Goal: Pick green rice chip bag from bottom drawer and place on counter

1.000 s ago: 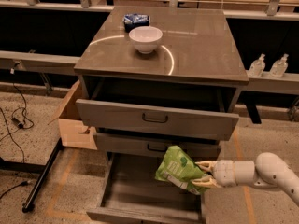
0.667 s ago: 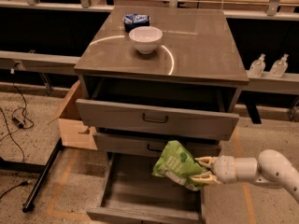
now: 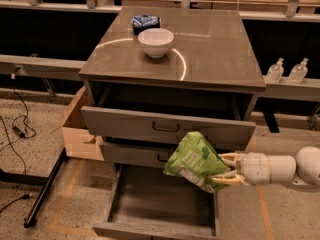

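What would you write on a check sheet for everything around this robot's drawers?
Surface: counter, glossy grey-brown, with two things near its back left.
Job's things: green rice chip bag held in the air over the open bottom drawer; not yet on the counter.
Clutter: white bowl, with a blue-and-white packet behind it.
End effector: end effector reaches in from the right, shut on the bag's right edge.
Cables: dark cables on the floor at the left.
Surroundings: cardboard box left of the cabinet; two clear bottles on the ledge at the right.
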`<state>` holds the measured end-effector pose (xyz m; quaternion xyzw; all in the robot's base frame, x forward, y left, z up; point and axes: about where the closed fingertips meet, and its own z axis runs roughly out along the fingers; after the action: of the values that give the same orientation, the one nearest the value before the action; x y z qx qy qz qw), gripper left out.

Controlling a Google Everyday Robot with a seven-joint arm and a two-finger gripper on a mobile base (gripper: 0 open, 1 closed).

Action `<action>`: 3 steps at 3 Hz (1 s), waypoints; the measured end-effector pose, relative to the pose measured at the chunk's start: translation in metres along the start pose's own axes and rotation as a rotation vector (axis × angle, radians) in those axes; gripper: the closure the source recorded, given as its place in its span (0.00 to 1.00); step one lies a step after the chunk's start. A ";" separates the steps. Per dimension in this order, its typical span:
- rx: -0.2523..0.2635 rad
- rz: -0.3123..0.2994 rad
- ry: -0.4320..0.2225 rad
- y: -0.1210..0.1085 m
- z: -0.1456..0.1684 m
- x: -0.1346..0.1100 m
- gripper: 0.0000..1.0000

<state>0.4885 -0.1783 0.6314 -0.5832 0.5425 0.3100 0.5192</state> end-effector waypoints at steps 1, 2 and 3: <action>0.027 0.005 -0.019 -0.009 -0.025 -0.065 1.00; 0.080 0.017 0.030 -0.047 -0.042 -0.135 1.00; 0.105 0.018 0.099 -0.094 -0.043 -0.187 1.00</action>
<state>0.5287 -0.1731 0.8413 -0.5649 0.5883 0.2562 0.5188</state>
